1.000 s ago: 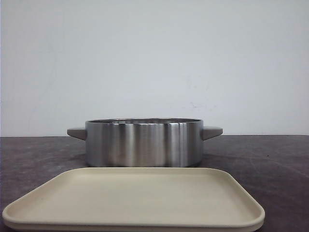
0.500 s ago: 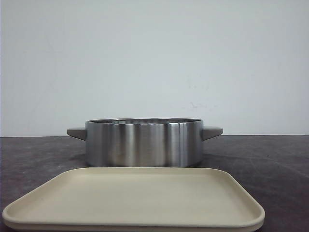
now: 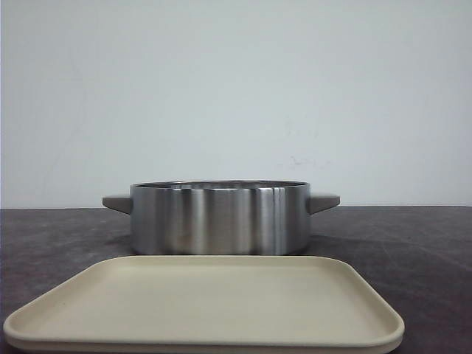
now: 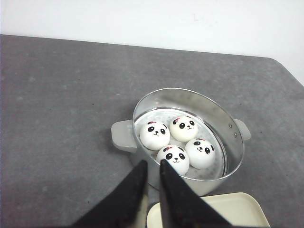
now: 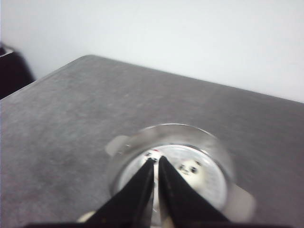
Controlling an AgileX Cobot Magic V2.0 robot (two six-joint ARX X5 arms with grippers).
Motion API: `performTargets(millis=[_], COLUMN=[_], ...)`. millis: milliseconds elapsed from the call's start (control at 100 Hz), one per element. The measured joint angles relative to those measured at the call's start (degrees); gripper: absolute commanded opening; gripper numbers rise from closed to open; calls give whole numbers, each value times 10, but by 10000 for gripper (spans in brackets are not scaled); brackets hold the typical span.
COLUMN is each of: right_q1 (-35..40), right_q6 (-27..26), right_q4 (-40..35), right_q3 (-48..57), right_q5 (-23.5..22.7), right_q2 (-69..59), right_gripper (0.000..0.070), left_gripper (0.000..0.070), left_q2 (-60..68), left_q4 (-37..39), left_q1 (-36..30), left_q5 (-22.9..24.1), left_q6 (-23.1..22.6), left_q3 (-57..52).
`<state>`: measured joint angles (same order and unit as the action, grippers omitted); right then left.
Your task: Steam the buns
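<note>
Both grippers hang above the table with nothing between their fingers. Left gripper (image 4: 153, 167): its two black fingers are drawn close, with only a thin slit between the tips, hovering over the near rim of the pot (image 4: 223, 118). Right gripper (image 5: 156, 164): its black fingers are likewise pressed nearly together, pointing down over the pot's inside; that view is blurred.

On the dark grey table (image 3: 413, 243) stands a round, shiny steel pot (image 3: 220, 219) with a stubby grey handle on either side and no lid. In front of it, nearer the camera, lies a cream rectangular tray (image 3: 206, 304) with rounded corners; nothing lies on it.

Inside the pot sit the buns (image 4: 177, 142), four of them, clustered together and touching on the pot's pale floor. Each is a smooth white dome with a panda face: black oval eyes, a small nose and mouth, dark ears, and a small reddish mark on top. All four faces point toward the left wrist camera.
</note>
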<state>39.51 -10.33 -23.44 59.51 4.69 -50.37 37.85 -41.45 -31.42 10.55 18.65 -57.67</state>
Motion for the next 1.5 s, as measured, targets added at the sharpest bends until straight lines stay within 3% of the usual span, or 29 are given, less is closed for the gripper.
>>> performTargets(millis=[90,200,300,390,570,650,920,1180,1340,1500], right_q1=[-33,-76,-137,-191,-264,-286,-342,-351,-351,-351], right_q6=[0,6,14,26,45,46,46,46,46,46], right_q4=[-56,-107,-103,-49,164,216,207,205,143,142], right_q3=[0,-1,-31,-94,-280,-362,-520,-586,-587,-586], right_q5=[10,67,82,73,71,71,56,54,53,72], right_q2=[40,66,89,126,244,301,438,499,501,501], right_gripper=[7,7,7,7,7,7,7,7,7,7], left_gripper=[0,0,0,0,0,0,0,0,0,0], left_q2=[0,0,0,0,0,0,0,0,0,0], left_q4=[0,0,0,0,0,0,0,0,0,0], left_q1=[0,0,0,0,0,0,0,0,0,0], left_q5=[0,0,0,0,0,0,0,0,0,0], left_q6=[0,0,0,0,0,0,0,0,0,0], left_q3=[0,0,0,0,0,0,0,0,0,0])
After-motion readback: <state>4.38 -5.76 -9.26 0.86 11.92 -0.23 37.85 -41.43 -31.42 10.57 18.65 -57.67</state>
